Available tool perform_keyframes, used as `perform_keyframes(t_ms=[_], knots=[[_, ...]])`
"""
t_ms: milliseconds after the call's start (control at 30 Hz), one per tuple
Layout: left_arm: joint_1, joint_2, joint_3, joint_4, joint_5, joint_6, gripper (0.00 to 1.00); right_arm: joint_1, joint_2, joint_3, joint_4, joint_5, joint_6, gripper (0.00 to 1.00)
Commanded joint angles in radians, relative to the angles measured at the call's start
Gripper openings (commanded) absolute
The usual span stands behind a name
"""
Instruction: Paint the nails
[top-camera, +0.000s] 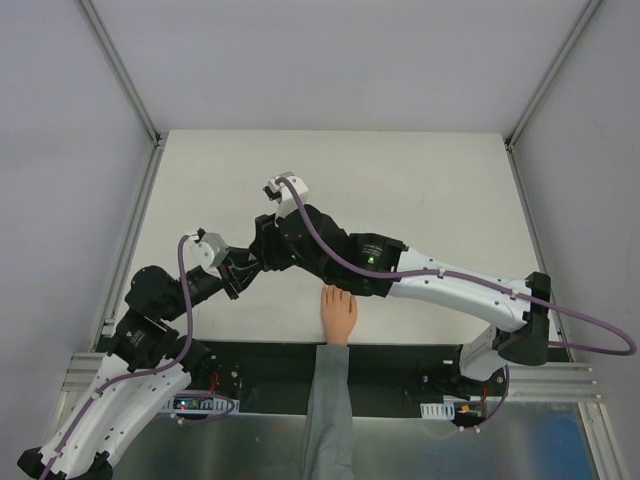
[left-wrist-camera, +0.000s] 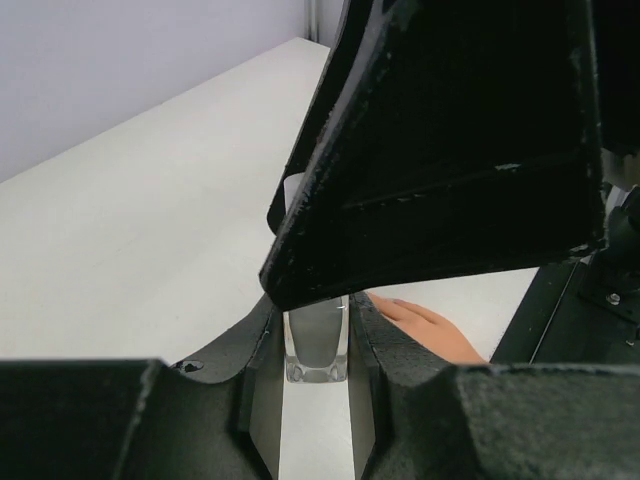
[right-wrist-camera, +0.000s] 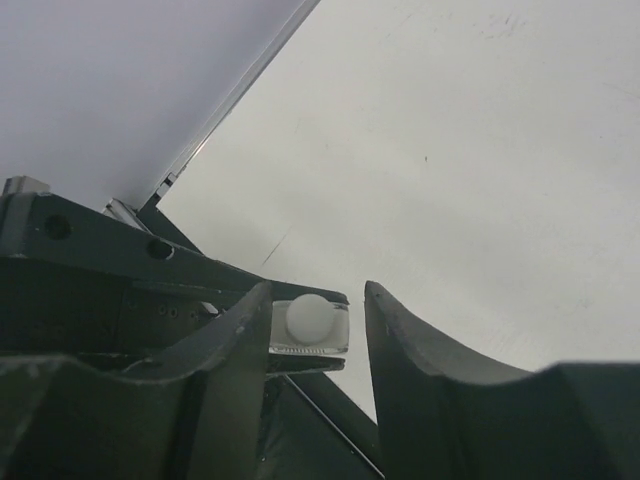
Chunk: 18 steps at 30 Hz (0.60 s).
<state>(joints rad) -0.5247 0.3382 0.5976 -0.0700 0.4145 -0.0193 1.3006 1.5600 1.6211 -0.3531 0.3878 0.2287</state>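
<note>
A small peach hand (top-camera: 338, 314) with a grey sleeve (top-camera: 328, 410) lies flat at the table's near edge. It also shows in the left wrist view (left-wrist-camera: 432, 327), where the nails are too small to make out clearly. My left gripper (left-wrist-camera: 316, 322) is shut on a clear square nail polish bottle (left-wrist-camera: 316, 348) with grey polish, held up above the table left of the hand. My right gripper (right-wrist-camera: 318, 298) is open right above the bottle's round white cap (right-wrist-camera: 310, 316), one finger on each side of it. In the top view both grippers meet near the left gripper (top-camera: 244, 272).
The white table (top-camera: 420, 190) is fenced by metal rails (top-camera: 132, 235) and pale walls. The right arm (top-camera: 440, 285) stretches across just behind the hand. A black strip (top-camera: 400, 365) runs along the near edge.
</note>
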Motion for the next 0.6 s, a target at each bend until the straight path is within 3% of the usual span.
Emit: perform_keyframes(t_ms=[0,100,167,300,333,367,400,433,467,500,533,567], knots=[[-0.008,-0.014,-0.010,0.119,-0.028,-0.030,0.00,0.003,0.015,0.068,-0.001,0.034,0.014,0.41],[-0.008,-0.010,-0.005,0.130,-0.022,-0.051,0.00,0.002,0.005,0.043,0.023,0.031,0.021,0.14],[-0.008,-0.011,-0.002,0.131,-0.011,-0.074,0.00,0.000,-0.008,0.004,0.054,0.026,0.018,0.03],[-0.008,-0.004,0.004,0.162,0.064,-0.151,0.00,-0.059,-0.076,-0.139,0.153,-0.105,-0.023,0.00],[-0.008,0.002,0.011,0.170,0.101,-0.172,0.00,-0.085,-0.130,-0.188,0.258,-0.260,-0.072,0.00],[-0.008,0.016,0.013,0.183,0.201,-0.227,0.00,-0.124,-0.159,-0.339,0.346,-0.429,-0.103,0.00],[-0.008,0.030,0.013,0.214,0.301,-0.258,0.00,-0.232,-0.185,-0.430,0.490,-0.677,-0.106,0.00],[-0.008,0.050,0.013,0.302,0.405,-0.301,0.00,-0.282,-0.201,-0.522,0.883,-1.150,-0.048,0.00],[-0.008,0.080,0.014,0.382,0.632,-0.427,0.00,-0.322,-0.184,-0.550,0.981,-1.276,0.165,0.00],[-0.006,0.150,0.014,0.447,0.703,-0.506,0.00,-0.346,-0.166,-0.546,1.043,-1.384,0.228,0.00],[-0.008,0.180,-0.007,0.614,0.752,-0.587,0.00,-0.351,-0.166,-0.555,1.101,-1.447,0.259,0.00],[-0.008,0.208,-0.021,0.662,0.783,-0.704,0.00,-0.356,-0.195,-0.576,1.102,-1.440,0.250,0.00]])
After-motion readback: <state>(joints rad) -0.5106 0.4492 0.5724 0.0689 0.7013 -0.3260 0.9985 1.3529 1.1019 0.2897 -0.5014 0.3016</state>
